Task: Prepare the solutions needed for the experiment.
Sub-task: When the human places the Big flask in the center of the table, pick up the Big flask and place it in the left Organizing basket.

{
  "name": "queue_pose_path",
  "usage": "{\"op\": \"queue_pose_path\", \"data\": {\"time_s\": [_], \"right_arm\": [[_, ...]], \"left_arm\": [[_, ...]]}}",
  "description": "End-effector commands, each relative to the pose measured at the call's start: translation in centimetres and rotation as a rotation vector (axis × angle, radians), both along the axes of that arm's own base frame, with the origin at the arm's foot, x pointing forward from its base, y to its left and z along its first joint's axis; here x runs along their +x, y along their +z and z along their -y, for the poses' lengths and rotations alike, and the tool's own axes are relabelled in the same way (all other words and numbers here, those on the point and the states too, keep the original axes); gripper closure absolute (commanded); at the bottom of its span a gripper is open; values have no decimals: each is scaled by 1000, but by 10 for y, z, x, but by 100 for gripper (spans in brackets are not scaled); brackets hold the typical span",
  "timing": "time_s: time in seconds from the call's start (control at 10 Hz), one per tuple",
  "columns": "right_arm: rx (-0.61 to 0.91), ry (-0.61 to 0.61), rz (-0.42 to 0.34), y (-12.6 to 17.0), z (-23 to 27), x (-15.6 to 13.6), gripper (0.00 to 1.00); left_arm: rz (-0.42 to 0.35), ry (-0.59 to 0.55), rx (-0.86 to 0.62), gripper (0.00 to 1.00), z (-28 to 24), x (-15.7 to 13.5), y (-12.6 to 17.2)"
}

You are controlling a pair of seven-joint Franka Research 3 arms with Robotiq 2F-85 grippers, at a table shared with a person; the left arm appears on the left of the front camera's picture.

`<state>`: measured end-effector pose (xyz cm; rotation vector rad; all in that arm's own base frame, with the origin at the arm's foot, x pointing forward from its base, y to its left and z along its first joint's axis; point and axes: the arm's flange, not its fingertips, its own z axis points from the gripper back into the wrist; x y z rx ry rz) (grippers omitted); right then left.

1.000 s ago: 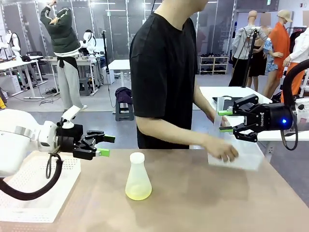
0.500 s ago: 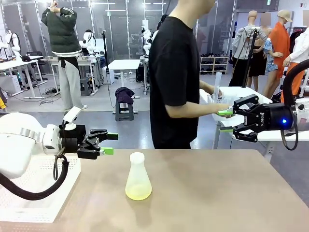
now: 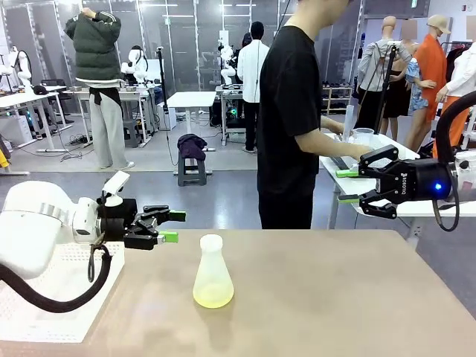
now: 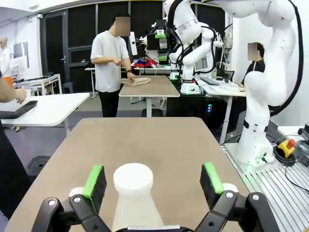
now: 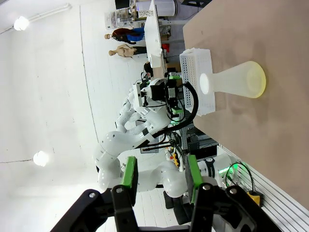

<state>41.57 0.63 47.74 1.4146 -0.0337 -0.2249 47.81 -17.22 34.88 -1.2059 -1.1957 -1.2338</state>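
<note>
- Now your left hand (image 3: 169,227), fingers spread and empty, hovers at nine o'clock of the frosted conical flask (image 3: 213,272) on the brown worktop (image 3: 335,297).
- Pale yellow-green liquid (image 3: 213,298) lies shallow inside.
- Your right hand (image 3: 347,186), half-spread, grasps nothing.

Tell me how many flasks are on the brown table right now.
1. A frosted conical flask stands upright near the middle of the brown table, holding a shallow layer of pale yellow-green solution. Nothing in these views seems to hide another.

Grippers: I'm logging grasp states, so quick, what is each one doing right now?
Left gripper: open, holding nothing, beside the flask.
Right gripper: open, holding nothing.
</note>
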Motion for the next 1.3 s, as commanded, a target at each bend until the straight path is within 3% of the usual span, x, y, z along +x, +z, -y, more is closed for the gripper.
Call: {"op": "queue_pose_path", "data": {"time_s": [0.0, 0.4, 1.2], "right_arm": [[7, 6, 2, 1, 0, 0, 49], [7, 6, 2, 1, 0, 0, 49], [7, 6, 2, 1, 0, 0, 49]], "left_arm": [[4, -8, -57, 0, 5, 15, -8], [-84, -30, -92, 0, 22, 31, -34], [-205, -51, 36, 0, 53, 54, -88]]}}
